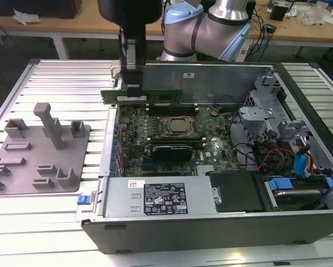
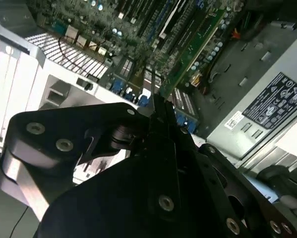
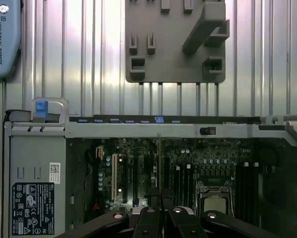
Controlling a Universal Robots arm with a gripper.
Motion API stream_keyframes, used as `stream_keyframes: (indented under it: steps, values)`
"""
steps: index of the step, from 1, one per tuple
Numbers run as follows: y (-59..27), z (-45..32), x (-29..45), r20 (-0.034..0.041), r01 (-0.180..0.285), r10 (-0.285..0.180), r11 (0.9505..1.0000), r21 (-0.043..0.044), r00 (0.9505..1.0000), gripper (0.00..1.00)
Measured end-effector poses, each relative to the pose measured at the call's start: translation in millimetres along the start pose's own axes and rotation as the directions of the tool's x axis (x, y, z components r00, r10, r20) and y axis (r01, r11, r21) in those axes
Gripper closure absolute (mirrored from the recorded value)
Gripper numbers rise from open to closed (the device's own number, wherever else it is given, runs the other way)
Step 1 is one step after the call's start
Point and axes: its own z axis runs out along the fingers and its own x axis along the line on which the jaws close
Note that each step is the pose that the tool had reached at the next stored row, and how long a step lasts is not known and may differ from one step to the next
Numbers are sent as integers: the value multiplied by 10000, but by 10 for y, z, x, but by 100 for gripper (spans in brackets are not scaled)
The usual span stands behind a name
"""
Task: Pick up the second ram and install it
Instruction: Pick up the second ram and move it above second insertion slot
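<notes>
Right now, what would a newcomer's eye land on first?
The gripper, jaws shut on the second ram, holds that green stick level over the motherboard in the open computer case. On the exterior view's left, the grey fixture tray lies on the ribbed table.

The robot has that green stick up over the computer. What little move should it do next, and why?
Probably slide it a little toward the exterior view's right, without lowering yet. The gripper holds the second ram above the motherboard, but one end seems to overhang the case wall, so it looks off-centre from the slots beside the processor socket. Depth is hard to judge here.
</notes>
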Motion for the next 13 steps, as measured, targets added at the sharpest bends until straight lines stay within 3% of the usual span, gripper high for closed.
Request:
stream_keyframes:
  steps: [3, 9, 11, 13]
  values:
    - [-153, 26, 2, -1, -18, 18, 10000, -1, 10000, 90]
    - [-347, 77, -37, -1, -26, 26, 10000, 0, 10000, 90]
    - [-384, 94, -67, -1, -28, 28, 10000, -1, 10000, 90]
    - [-440, 128, -146, -1, -32, 32, 10000, 0, 10000, 90]
